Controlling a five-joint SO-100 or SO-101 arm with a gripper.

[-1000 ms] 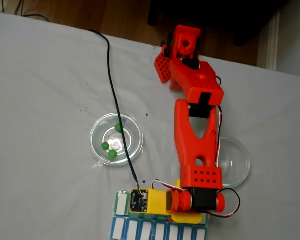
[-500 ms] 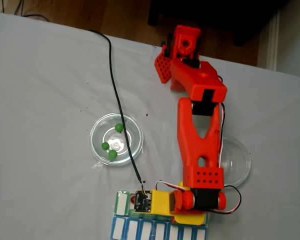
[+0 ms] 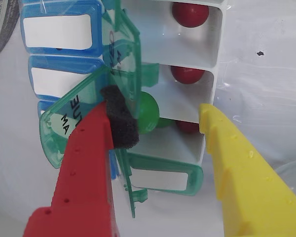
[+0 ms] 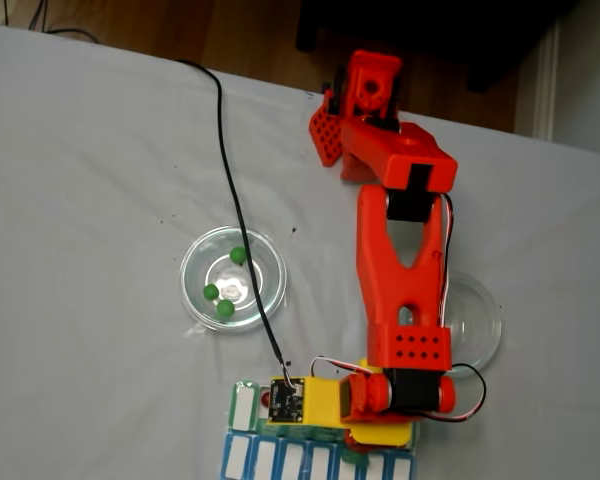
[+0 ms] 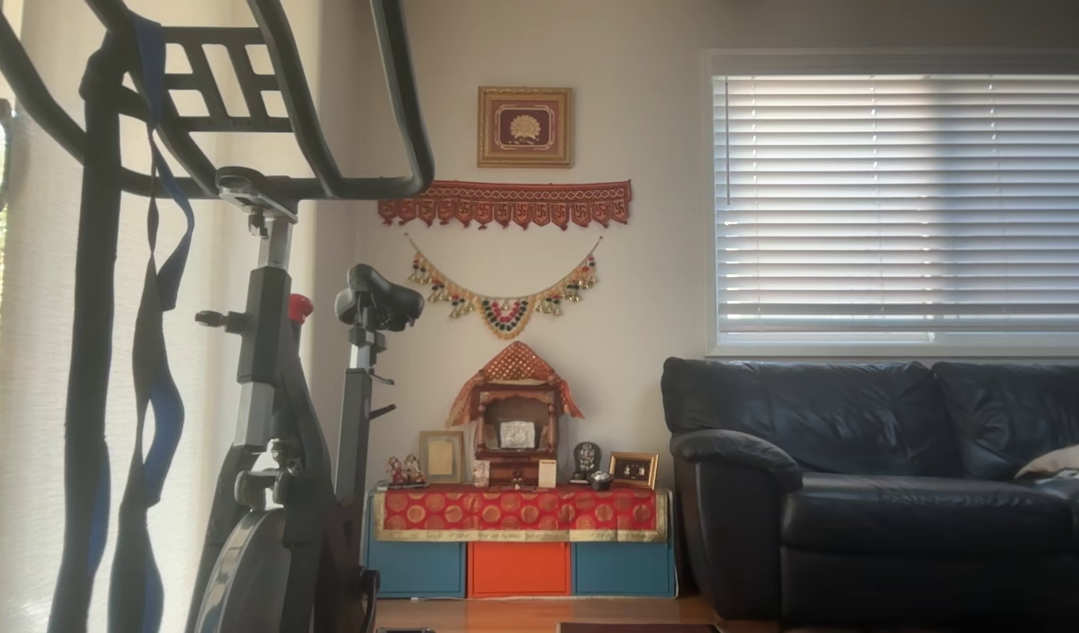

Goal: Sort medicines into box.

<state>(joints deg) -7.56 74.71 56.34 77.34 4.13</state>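
Green ball (image 3: 148,111), one of the medicines, sits just past the foam pad (image 3: 119,123) on our red finger (image 3: 91,163), right at the mouth of an open compartment of the box (image 3: 211,59). We judge the gripper (image 3: 155,118) to be spread wide: the yellow finger (image 3: 237,168) stands well to the right of the ball, apart from it, so nothing is clamped. Whether the ball touches the pad or already rests in the compartment, we cannot tell. Dark red balls (image 3: 190,14) lie in the compartments, one of them (image 3: 187,126) just right of the green ball. The open green lids (image 3: 71,118) fan out on the left. In the fixed view the gripper (image 4: 355,437) hovers over the box (image 4: 244,408) at the near edge, and the dish (image 4: 233,278) with three green balls lies up and left, well apart.
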